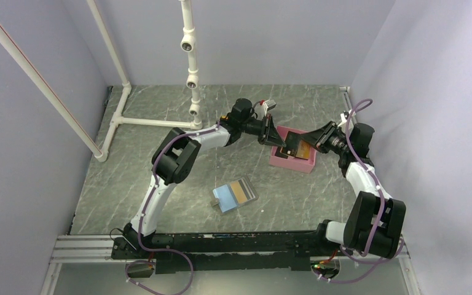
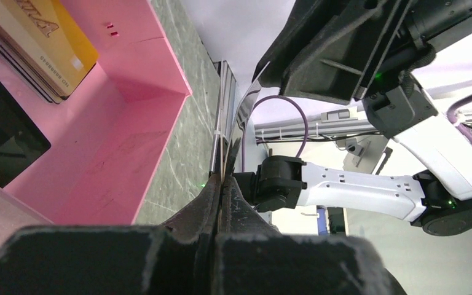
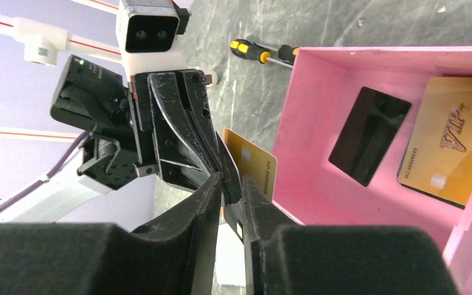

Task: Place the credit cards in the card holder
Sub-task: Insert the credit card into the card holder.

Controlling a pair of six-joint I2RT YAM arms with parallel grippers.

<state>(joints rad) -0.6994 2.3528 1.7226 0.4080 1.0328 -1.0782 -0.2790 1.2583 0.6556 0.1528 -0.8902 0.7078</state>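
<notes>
a: from above, where's the card?
b: mid-frame, tan card over the pink tray, between left gripper and right gripper. card holder lies open below, well apart.
a: left wrist?
b: fingers clamped on its edge, bottom centre.
a: right wrist?
b: its fingers narrowly straddle the card; pinching or not, can't tell. only here: screwdriver up top.

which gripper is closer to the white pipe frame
Left. The left gripper is over the pink tray's edge toward the pipe frame; the right gripper faces it from the far side.
</notes>
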